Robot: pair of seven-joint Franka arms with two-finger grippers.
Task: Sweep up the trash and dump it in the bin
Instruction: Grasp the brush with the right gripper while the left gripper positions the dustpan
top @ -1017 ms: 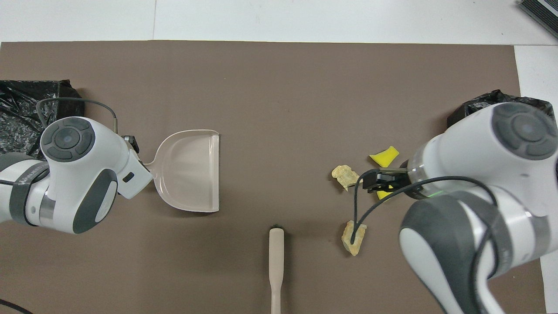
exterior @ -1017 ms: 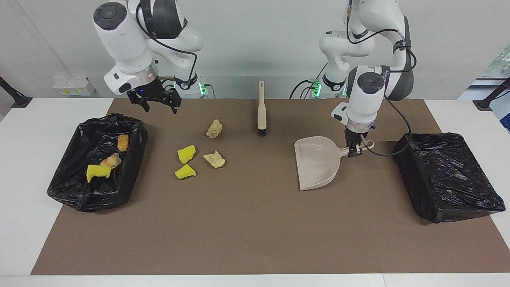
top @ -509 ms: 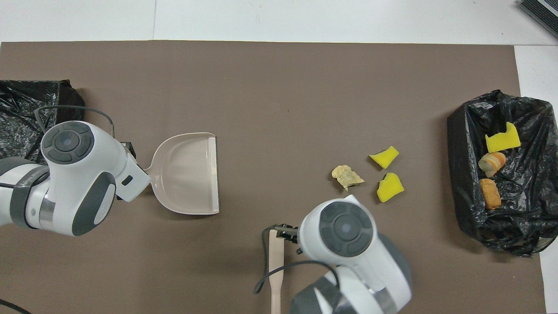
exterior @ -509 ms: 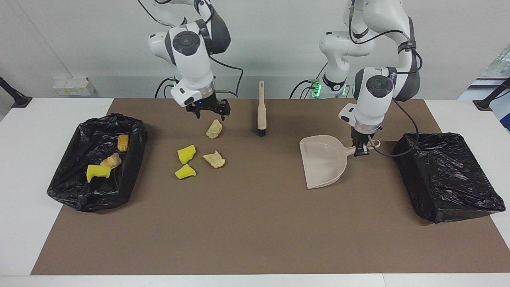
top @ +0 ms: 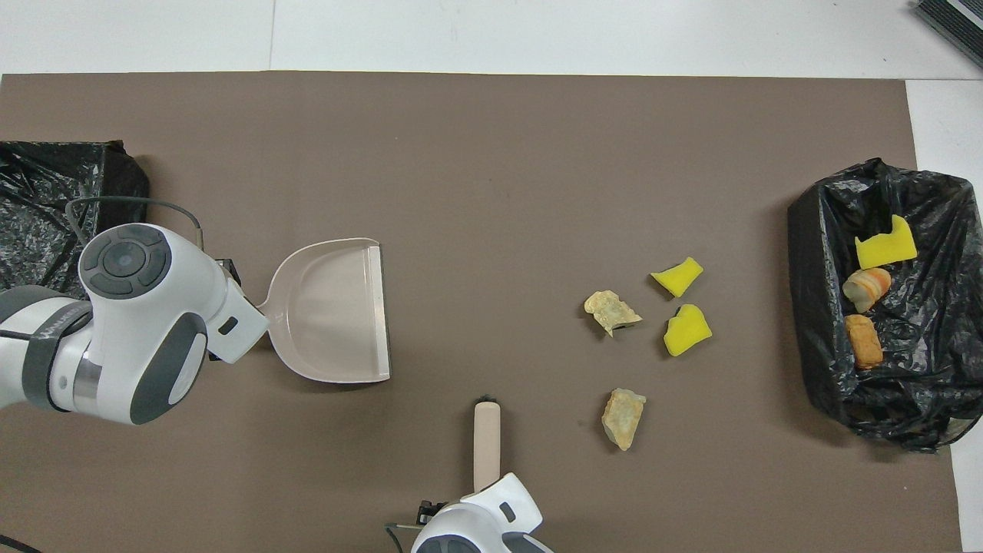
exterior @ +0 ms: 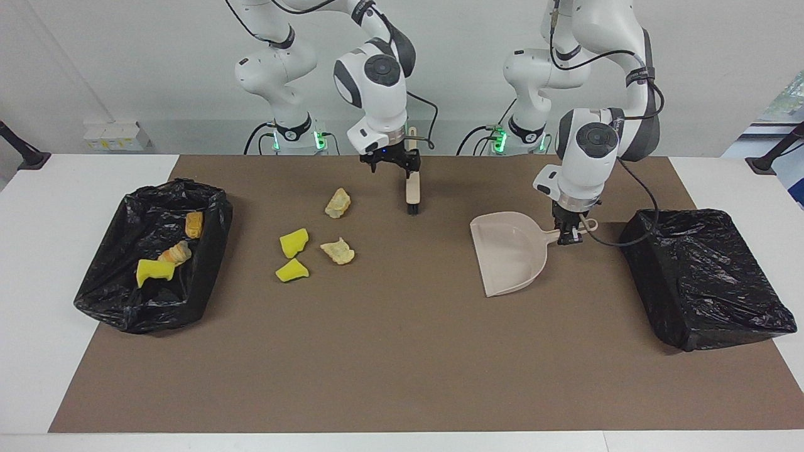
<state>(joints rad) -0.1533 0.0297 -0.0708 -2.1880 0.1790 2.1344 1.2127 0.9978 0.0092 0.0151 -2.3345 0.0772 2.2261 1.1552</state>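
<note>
Loose trash lies on the brown mat: two yellow wedges (exterior: 293, 242) (exterior: 291, 270) and two pale lumps (exterior: 338, 203) (exterior: 338, 251). From overhead these are the wedges (top: 677, 276) (top: 687, 330) and the lumps (top: 611, 311) (top: 623, 417). More trash (exterior: 154, 270) lies in the black bin (exterior: 213, 210) at the right arm's end. The beige brush (exterior: 412, 188) lies near the robots. My right gripper (exterior: 392, 168) hangs open over its handle. The beige dustpan (exterior: 509, 251) rests on the mat, and my left gripper (exterior: 568, 237) is shut on its handle.
A second black bin (exterior: 703, 276) stands at the left arm's end, close beside the dustpan handle. The brown mat (exterior: 389, 351) covers most of the white table. From overhead my left wrist (top: 130, 322) hides the dustpan handle, and the dustpan's mouth (top: 376, 311) faces the trash.
My right arm has swung from beside the bin with trash in it, past the loose pieces, to the brush handle. The left gripper barely shifted the dustpan.
</note>
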